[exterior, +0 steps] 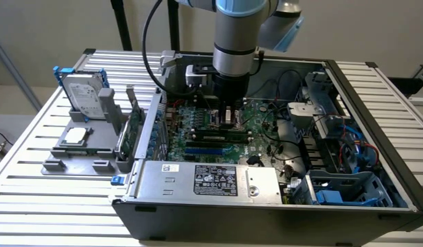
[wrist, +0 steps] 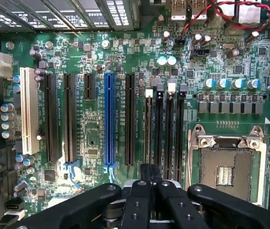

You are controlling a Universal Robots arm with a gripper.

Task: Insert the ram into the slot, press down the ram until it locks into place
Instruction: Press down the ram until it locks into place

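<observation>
The ram (exterior: 215,135), a thin green stick, stands on edge in a black slot (exterior: 218,139) on the motherboard inside the open computer case. My gripper (exterior: 229,119) reaches straight down into the case and hangs just above the middle of the ram. Whether it touches the stick I cannot tell. In the wrist view the black fingertips (wrist: 144,172) are pressed together, gripper (wrist: 150,168) shut, at the near end of the parallel black memory slots (wrist: 166,129).
A blue slot (wrist: 109,119) and a white slot (wrist: 28,112) run beside the black ones. The metal processor socket (wrist: 225,167) lies on the other side. Cables (exterior: 283,144), the power supply (exterior: 211,181) and drive cages (exterior: 335,123) crowd the case. A grey fixture (exterior: 81,139) holds a hard drive.
</observation>
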